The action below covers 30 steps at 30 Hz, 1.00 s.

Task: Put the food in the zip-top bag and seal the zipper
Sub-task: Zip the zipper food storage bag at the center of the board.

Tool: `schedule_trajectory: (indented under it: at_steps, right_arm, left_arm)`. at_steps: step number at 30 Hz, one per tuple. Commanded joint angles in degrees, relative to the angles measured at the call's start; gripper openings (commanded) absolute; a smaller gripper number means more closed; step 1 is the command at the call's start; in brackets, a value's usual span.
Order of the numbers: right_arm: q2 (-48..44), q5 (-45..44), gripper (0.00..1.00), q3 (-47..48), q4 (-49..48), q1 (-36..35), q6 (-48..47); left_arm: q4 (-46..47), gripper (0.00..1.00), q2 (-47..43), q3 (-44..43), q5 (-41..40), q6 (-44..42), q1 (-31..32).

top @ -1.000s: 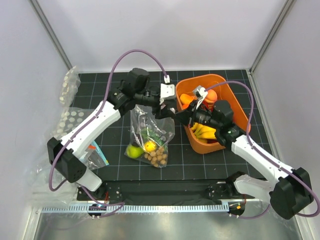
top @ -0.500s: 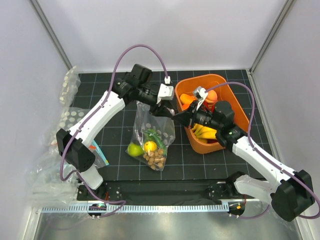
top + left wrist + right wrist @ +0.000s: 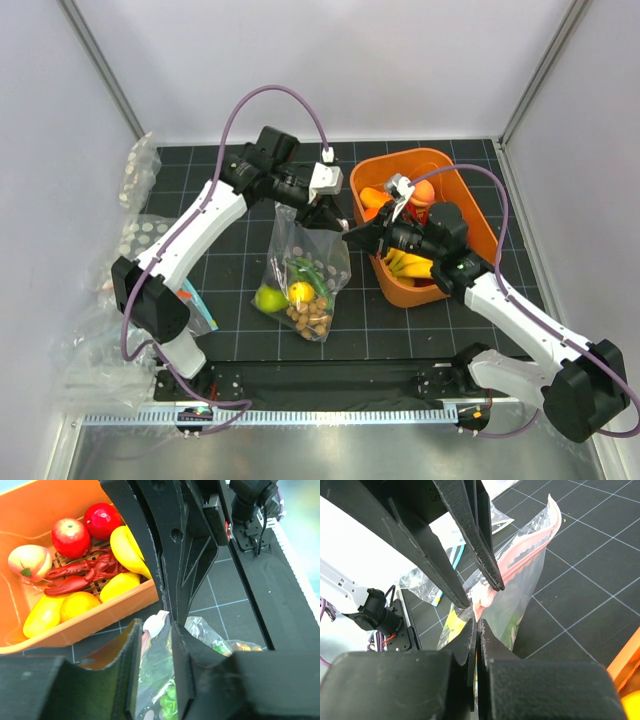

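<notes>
The zip-top bag (image 3: pixel 303 270) hangs upright on the black mat, holding a yellow-green fruit (image 3: pixel 268 298), a yellow piece (image 3: pixel 300 291), green pieces and a brown nut cluster (image 3: pixel 313 315). My right gripper (image 3: pixel 352 235) is shut on the pink zipper (image 3: pixel 530 555) at the bag's right top corner (image 3: pixel 477 622). My left gripper (image 3: pixel 325 213) stands just beside it. Its fingers (image 3: pixel 134 645) straddle the bag's rim (image 3: pixel 155 680) with a gap, by a white tab (image 3: pixel 156 624). The left gripper also shows in the right wrist view (image 3: pixel 480 594), its tips apart over the zipper.
The orange tub (image 3: pixel 462 190) stands right of the bag, holding bananas (image 3: pixel 410 263), red apples (image 3: pixel 70 537), a peach (image 3: pixel 30 562), a red lobster toy (image 3: pixel 82 577) and yellow pieces (image 3: pixel 75 607). Other clear dotted bags (image 3: pixel 135 240) lie at the left. Walls enclose the mat.
My left arm's wrist and elbow have shifted a little while its fingertips stayed at the bag's top right corner. The right arm has barely moved.
</notes>
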<state>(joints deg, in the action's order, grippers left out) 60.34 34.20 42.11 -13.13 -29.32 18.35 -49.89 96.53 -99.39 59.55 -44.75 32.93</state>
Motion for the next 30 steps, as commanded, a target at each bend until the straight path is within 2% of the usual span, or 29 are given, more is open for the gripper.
schedule_trajectory:
  at_steps: [1,4,5,6,8,13,15,17,20,21,25,28,29,30]
  right_arm:
    - [-1.80,-0.09,0.01,0.34,-1.64,-0.47,-0.68]
    - [-1.54,-0.27,0.01,0.43,-1.64,-0.47,-0.77]
    - [-1.71,-0.18,0.01,0.34,-1.64,-0.47,-0.86]
    - [-1.89,-0.18,0.01,0.34,-1.64,-0.56,-0.77]
    - [-2.06,-0.53,0.01,0.17,-1.73,-0.56,-0.77]
    - [-1.63,-0.27,0.01,0.34,-1.90,-0.56,-0.68]
    - [-1.71,-0.18,0.01,0.34,-1.99,-0.56,-0.60]
    - [-1.71,-0.18,0.01,0.26,-1.99,-0.56,-0.59]
    - [-1.89,-0.18,0.01,0.26,-2.08,-0.56,-0.59]
    - [-1.89,-0.09,0.01,0.26,-2.08,-0.56,-0.59]
    - [-1.89,0.17,0.01,0.26,-2.17,-0.56,-0.51]
    - [-1.89,0.17,0.01,0.17,-2.34,-0.56,-0.51]
    - [-1.80,0.17,0.01,0.26,-2.34,-0.56,-0.51]
    - [-1.80,0.08,0.01,0.26,-2.26,-0.56,-0.51]
  left_arm:
    - [2.24,0.35,-0.12,-0.19,2.68,2.03,-0.14]
    - [2.60,0.32,-0.20,-0.10,3.64,2.56,-0.14]
    - [2.60,0.29,-0.03,-0.18,3.64,2.74,-0.14]
    - [2.60,0.21,0.06,-0.19,3.30,2.83,-0.14]
    - [2.08,0.16,0.32,-0.19,2.51,2.83,-0.14]
    - [1.55,0.15,1.55,-0.54,2.41,2.92,-0.06]
    - [1.55,0.08,1.90,-0.97,2.59,3.00,0.12]
    - [0.85,0.06,2.08,-1.33,2.42,2.92,0.21]
    - [-0.21,0.40,2.17,-1.59,1.71,2.48,0.21]
    - [-0.47,0.45,2.08,-1.59,1.54,1.69,0.29]
    - [-1.26,0.47,1.99,-1.59,1.01,0.98,0.38]
    - [-1.96,0.33,2.52,-2.20,0.92,0.98,0.38]
    - [-2.40,0.24,3.04,-2.90,1.09,0.98,0.38]
    - [-3.28,0.19,3.40,-3.35,1.18,0.90,0.38]
